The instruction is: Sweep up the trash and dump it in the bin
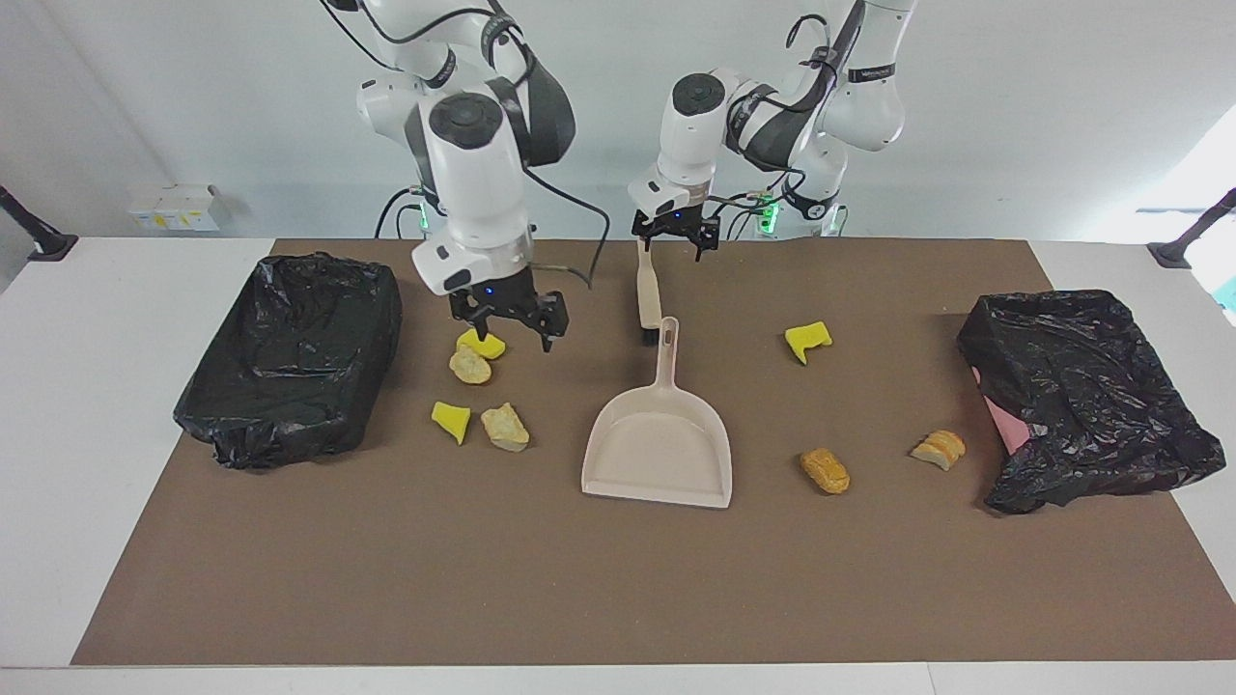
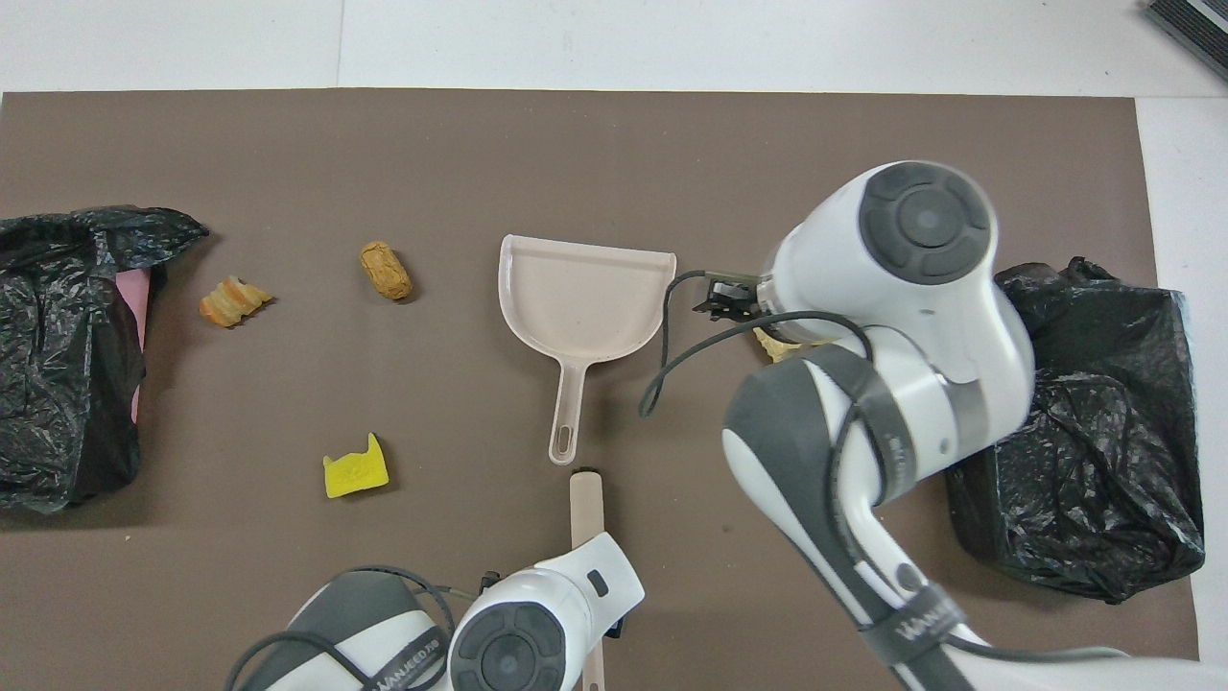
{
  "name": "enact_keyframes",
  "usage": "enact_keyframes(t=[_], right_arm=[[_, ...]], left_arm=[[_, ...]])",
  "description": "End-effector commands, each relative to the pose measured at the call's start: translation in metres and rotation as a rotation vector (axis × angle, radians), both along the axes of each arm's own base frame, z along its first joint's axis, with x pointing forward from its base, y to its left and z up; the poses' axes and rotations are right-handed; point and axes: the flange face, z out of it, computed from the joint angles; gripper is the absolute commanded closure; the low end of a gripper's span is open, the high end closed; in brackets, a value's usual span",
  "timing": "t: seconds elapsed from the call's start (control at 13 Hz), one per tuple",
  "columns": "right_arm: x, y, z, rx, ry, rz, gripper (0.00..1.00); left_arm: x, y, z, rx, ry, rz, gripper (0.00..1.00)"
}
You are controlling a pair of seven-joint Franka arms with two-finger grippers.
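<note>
**Seven scraps waiting, both arms reaching for tools**

You are watching the pickup step. The left gripper (image 1: 673, 238) is hanging with fingers spread over the end of the beige-handled brush (image 1: 647, 294), gripping nothing. The right gripper (image 1: 509, 320), open and empty too, is hovering above the yellow sponge wedges and tan bread lumps of trash (image 1: 480, 386), near the beige plastic dustpan (image 1: 660, 439). Other pieces (image 1: 826, 470) are lying toward the left arm's end of the counter (image 1: 386, 579). Next, probably, closing on the brush handle. Two black-bagged bins (image 1: 290, 357) are sitting at the ends.
</note>
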Motion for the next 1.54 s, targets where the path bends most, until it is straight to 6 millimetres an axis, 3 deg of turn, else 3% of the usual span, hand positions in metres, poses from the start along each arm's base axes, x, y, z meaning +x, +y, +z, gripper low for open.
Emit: enact_keyframes(t=[0.0,0.23,0.38,0.46,0.54,0.77,1.0,1.08,1.23,1.31,1.38,1.46], right_arm=[[0.001,0.051,-0.028,0.024,-0.017,-0.019,0.0],[-0.006,0.124,-0.077,0.005,0.011,0.004,0.0],[-0.019,0.153,-0.088,0.017,0.005,0.02,0.0],[-0.025,0.164,-0.095,0.022,0.0,0.034,0.0],[-0.035,0.179,-0.112,0.012,0.017,0.043,0.0],[-0.041,0.188,-0.123,0.019,0.005,0.047,0.0],[-0.037,0.186,-0.12,-0.001,-0.019,0.059,0.12],[-0.033,0.181,-0.12,-0.023,-0.041,0.072,0.18],[-0.033,0.181,-0.121,-0.037,-0.049,0.079,0.61],[-0.03,0.177,-0.121,-0.036,-0.05,0.073,0.92],[-0.028,0.173,-0.115,-0.033,-0.054,0.065,1.0],[-0.022,0.164,-0.109,-0.028,-0.06,0.049,1.0]], left_arm=[[-0.027,-0.009,-0.026,-0.03,-0.014,0.027,0.0],[-0.048,-0.02,-0.03,-0.025,-0.008,0.039,0.0],[-0.053,-0.022,-0.03,-0.018,-0.003,0.079,0.04],[-0.054,-0.021,-0.03,-0.016,-0.002,0.088,0.29],[-0.054,-0.021,-0.03,-0.013,0.0,0.086,0.4],[-0.053,-0.018,-0.032,-0.006,0.004,0.084,0.4],[-0.051,-0.017,-0.033,-0.003,0.007,0.091,0.4],[-0.05,-0.016,-0.033,-0.003,0.007,0.093,0.4],[-0.049,-0.015,-0.033,-0.005,0.013,0.102,0.41],[-0.05,-0.015,-0.034,-0.007,0.023,0.112,0.51],[-0.05,-0.015,-0.035,-0.005,0.029,0.116,0.73],[-0.051,-0.015,-0.035,0.004,0.035,0.113,0.95]])
